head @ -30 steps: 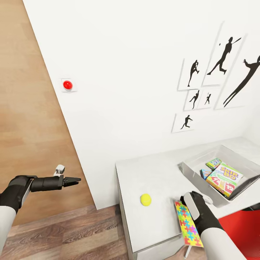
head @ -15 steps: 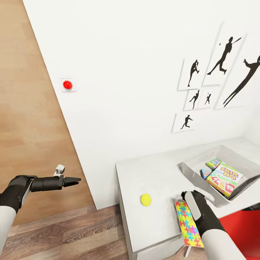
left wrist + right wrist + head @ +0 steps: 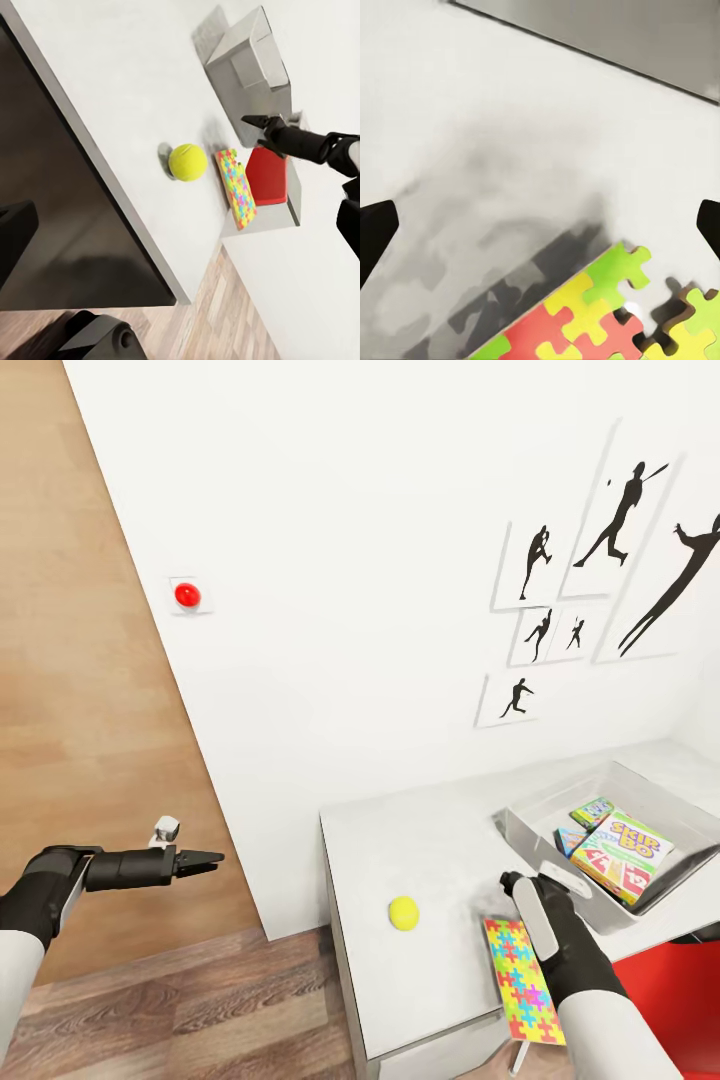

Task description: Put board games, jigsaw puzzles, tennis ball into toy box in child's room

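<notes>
A jigsaw puzzle (image 3: 522,980) (image 3: 236,187) (image 3: 600,315) lies flat at the table's (image 3: 430,840) front edge. My right gripper (image 3: 530,880) (image 3: 253,124) (image 3: 544,225) hovers open over the puzzle's far end, holding nothing, close to the toy box's (image 3: 520,830) near corner. The tennis ball (image 3: 403,912) (image 3: 187,161) rests on the table left of the puzzle. Inside the toy box lie three board games: the SKIP-BO box (image 3: 622,855), a small blue one (image 3: 570,841) and a green-edged one (image 3: 592,812). My left gripper (image 3: 205,857) hangs open and empty over the floor, left of the table.
A white wall with a red round button (image 3: 187,595) and black sports-silhouette pictures (image 3: 600,560) stands behind the table. Wood-plank floor (image 3: 90,690) lies to the left. A red object (image 3: 670,1000) (image 3: 264,174) sits below the table's right end.
My right gripper has drifted slightly up and away along the puzzle toward the toy box, uncovering more of the puzzle. The left arm has stayed still.
</notes>
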